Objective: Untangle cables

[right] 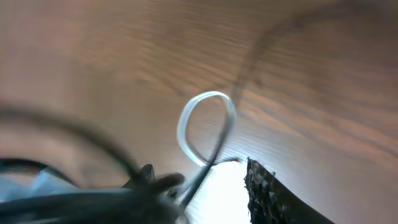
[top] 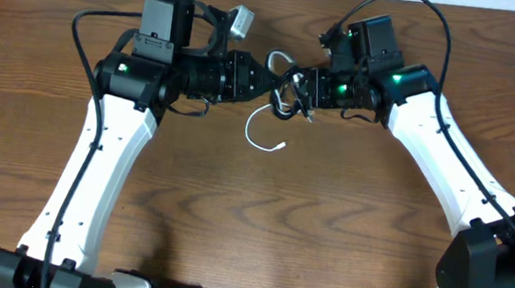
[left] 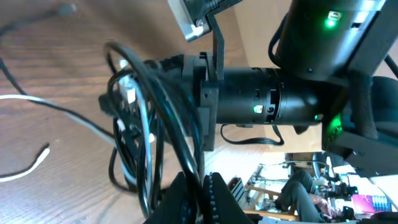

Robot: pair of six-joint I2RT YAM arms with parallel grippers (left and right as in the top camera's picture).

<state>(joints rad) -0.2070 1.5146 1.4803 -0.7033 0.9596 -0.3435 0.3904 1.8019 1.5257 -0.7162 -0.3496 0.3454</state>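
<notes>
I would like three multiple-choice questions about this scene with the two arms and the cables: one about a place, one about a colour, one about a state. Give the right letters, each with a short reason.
1. Where is the loose end of the white cable?
A. in the air above the table
B. draped over an arm
C. hanging off the edge

2. What colour are the cables that run into the left gripper?
A. red
B. black
C. yellow

3. How does the left gripper stand?
A. wide open
B. out of every view
C. shut on the black cables

Answers:
1 A: the overhead view shows its plug end hanging above the wood.
2 B: the left wrist view shows dark loops going down between the fingers.
3 C: in that same view the fingers are pressed together with the loops pinched between them.
</notes>
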